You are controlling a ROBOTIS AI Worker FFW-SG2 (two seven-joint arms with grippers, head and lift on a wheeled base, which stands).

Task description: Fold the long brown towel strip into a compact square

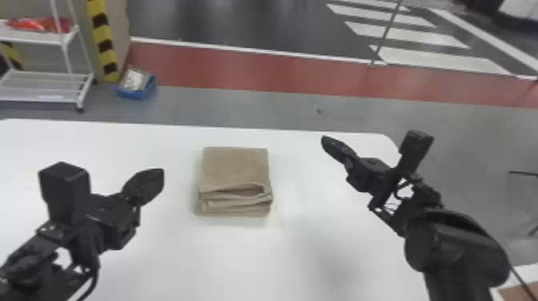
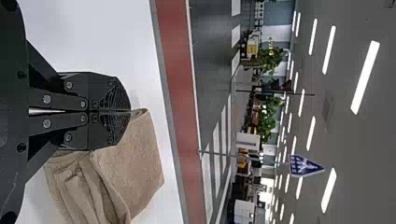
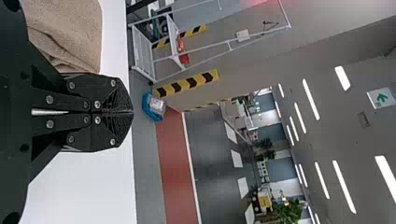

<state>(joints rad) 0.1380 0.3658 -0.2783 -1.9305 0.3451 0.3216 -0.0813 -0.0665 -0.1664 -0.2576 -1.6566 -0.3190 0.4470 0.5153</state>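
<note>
The brown towel (image 1: 235,166) lies on the white table as a compact, roughly square stack, its layered folds facing the near side. Left of it, apart from the cloth, is my left gripper (image 1: 154,184); in the left wrist view that gripper (image 2: 130,111) has its fingers pressed together, with the towel (image 2: 135,163) beyond. My right gripper (image 1: 329,144) is to the right of the stack, over the table's right part. Seen from its own wrist, the right gripper (image 3: 132,112) is shut with nothing between the fingers, and part of the towel (image 3: 74,32) shows past it.
The white table (image 1: 160,256) has its far edge behind the towel and a rounded corner near my right gripper. Beyond it on the floor stand a white wire cart (image 1: 44,100) and a blue bin (image 1: 136,94).
</note>
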